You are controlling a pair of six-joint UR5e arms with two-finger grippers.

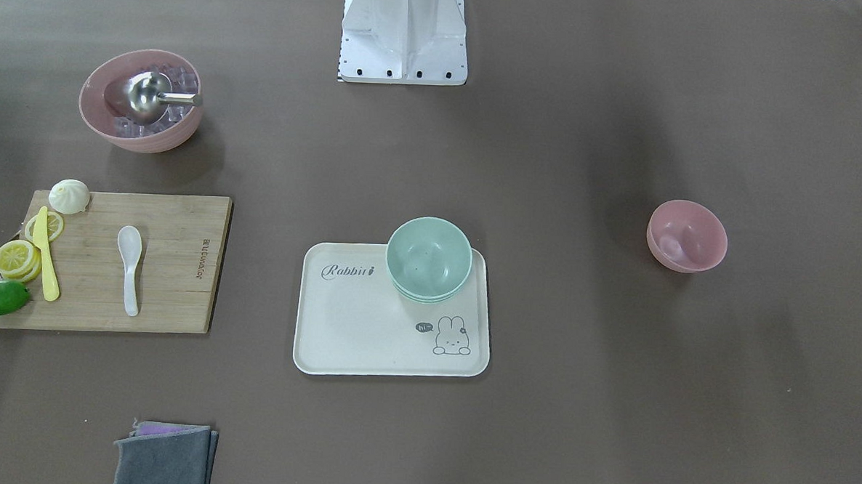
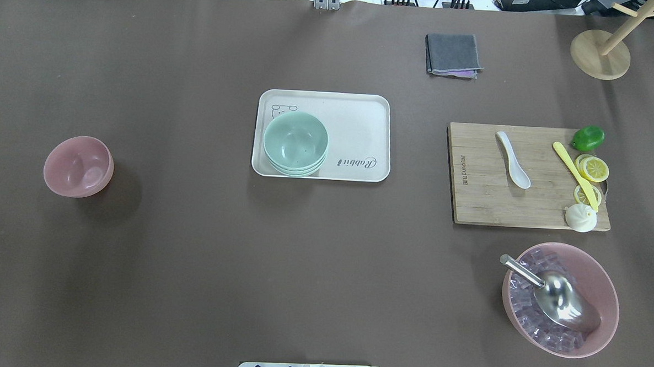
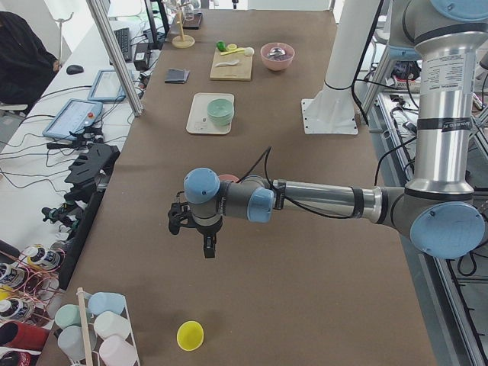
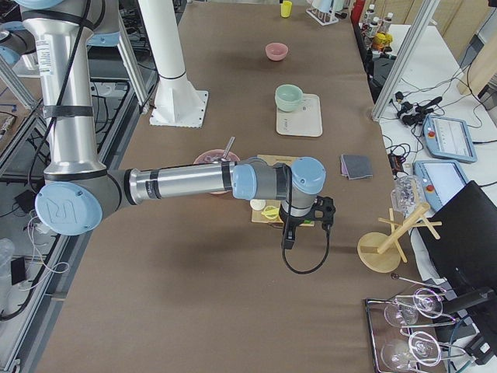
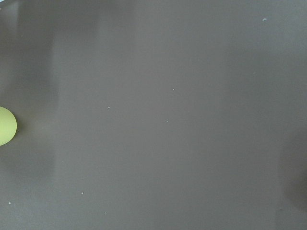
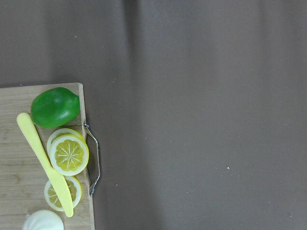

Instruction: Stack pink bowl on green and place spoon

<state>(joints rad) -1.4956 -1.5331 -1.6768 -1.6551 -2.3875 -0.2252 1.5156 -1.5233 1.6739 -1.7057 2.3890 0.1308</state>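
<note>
A: Where do the task's things lie on the brown table (image 2: 191, 255)?
B: Pink bowl (image 2: 78, 166) alone; green bowls (image 2: 295, 143) on the tray (image 2: 357, 113); spoon (image 2: 513, 159) on the cutting board (image 2: 481, 196).
A: And the left gripper (image 3: 207, 248) and right gripper (image 4: 287, 239)?
B: Whether they are parted or closed cannot be told.

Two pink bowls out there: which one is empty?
The smaller pink bowl, standing alone on the robot's left side of the table. The larger pink bowl beside the cutting board holds clear cubes and a metal scoop.
</note>
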